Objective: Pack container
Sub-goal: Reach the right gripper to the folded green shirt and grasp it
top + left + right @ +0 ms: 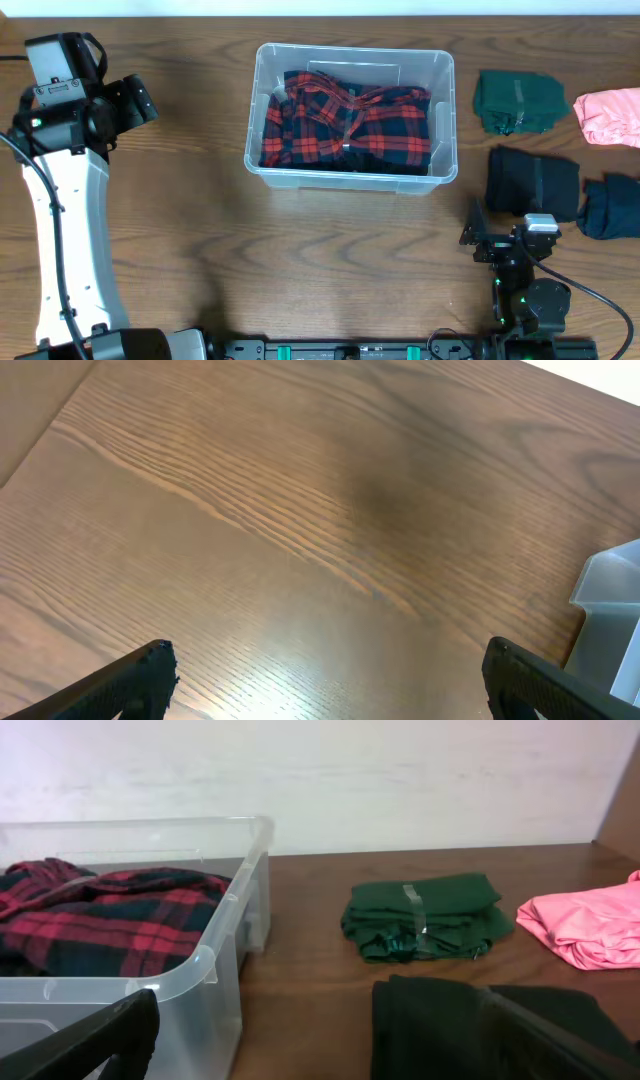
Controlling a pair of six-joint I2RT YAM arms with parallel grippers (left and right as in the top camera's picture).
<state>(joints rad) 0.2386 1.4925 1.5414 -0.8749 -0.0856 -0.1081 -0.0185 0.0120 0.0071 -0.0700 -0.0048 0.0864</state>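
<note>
Overhead looks straight down on the table [200,240]; left wrist angles down near its wood; right wrist sits low, level — sharing the container [215,985] with overhead.

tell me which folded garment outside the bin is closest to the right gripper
The black garment, just ahead of the right gripper; the green garment, pink garment and navy garment lie farther off.

No text or label can be read anywhere.

The wooden table [180,200] bears the container [345,181] and four folded garments [518,102].
</note>
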